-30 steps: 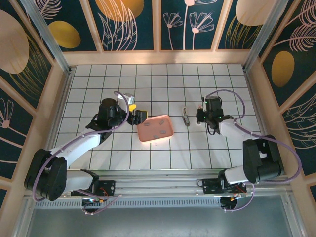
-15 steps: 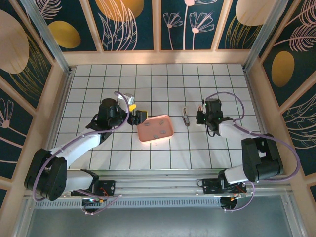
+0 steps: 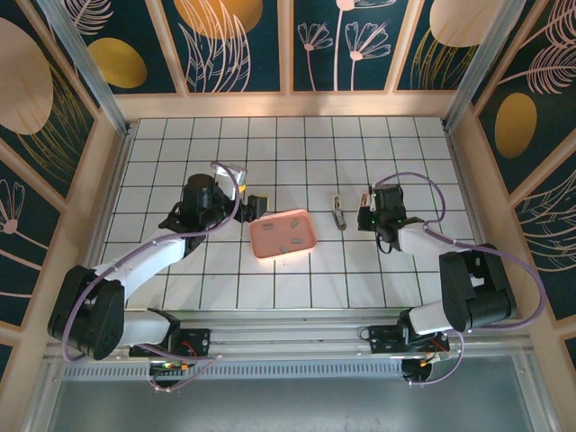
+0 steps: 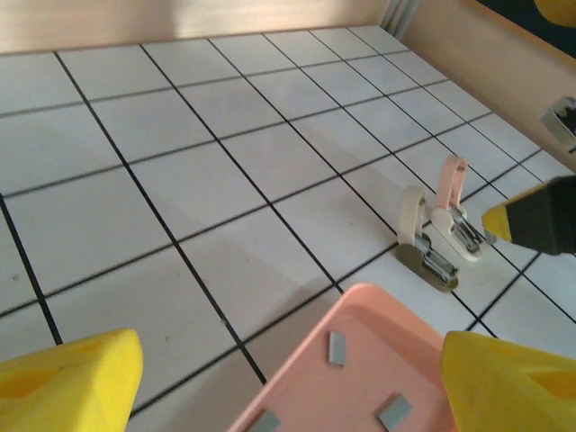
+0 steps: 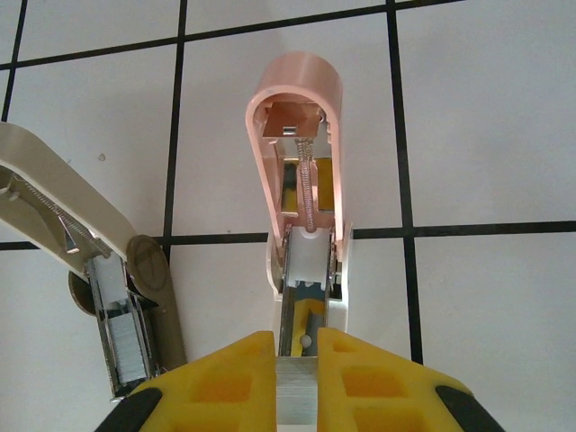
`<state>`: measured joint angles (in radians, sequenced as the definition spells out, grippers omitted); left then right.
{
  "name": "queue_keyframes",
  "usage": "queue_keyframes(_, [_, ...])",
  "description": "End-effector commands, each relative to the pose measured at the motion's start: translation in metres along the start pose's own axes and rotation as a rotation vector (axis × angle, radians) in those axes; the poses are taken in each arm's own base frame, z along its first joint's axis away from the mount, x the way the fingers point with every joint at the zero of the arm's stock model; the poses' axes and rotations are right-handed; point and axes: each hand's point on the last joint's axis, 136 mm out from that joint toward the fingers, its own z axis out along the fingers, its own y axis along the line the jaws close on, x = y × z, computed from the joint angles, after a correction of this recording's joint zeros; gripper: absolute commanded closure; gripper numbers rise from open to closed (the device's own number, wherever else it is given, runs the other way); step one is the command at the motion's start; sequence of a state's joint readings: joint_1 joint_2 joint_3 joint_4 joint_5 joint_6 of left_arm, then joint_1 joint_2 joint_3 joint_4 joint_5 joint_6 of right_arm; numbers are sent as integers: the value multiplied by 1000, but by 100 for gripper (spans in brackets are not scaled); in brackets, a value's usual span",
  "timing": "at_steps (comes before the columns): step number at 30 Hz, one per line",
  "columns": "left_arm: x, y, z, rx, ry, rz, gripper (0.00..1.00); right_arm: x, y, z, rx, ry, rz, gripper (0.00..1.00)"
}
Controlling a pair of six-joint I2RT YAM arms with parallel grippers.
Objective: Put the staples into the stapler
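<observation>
Right of the tray (image 3: 256,236), right end effector (image 5: 295,342) clenches a strip of staples over the open stapler (image 5: 297,81); left end effector (image 4: 292,355) gapes.

Left arm (image 3: 148,259): white tube links are joined by black joint housings.
Right arm (image 3: 425,239): the same white links and black housings are seen.
Cables (image 3: 225,171): a pale lilac cable is looped along each arm.
Bases (image 3: 180,343): black mounts with thin red wiring are bolted at the near edge.
Left gripper (image 3: 252,204): blocky yellow fingers (image 4: 72,378) are fitted.
Right gripper (image 5: 297,360): yellow fingers (image 5: 216,382) are marked with shallow rectangular recesses and edged in black.
</observation>
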<state>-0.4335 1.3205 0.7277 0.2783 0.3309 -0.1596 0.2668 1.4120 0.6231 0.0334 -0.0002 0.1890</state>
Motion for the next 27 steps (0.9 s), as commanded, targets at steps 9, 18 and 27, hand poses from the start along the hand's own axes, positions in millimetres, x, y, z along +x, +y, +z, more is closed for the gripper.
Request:
queue_keyframes(9, [-18,9,5,-56,-79,28,13,-34,11,-9,-57,-129,13,86])
queue_keyframes(18, [-14,6,12,-25,-57,-22,13,-23,-3,-7,23,-82,2,86])
queue_keyframes(27, [-13,4,11,-12,-57,-35,13,-11,-13,6,63,-20,-4,86])
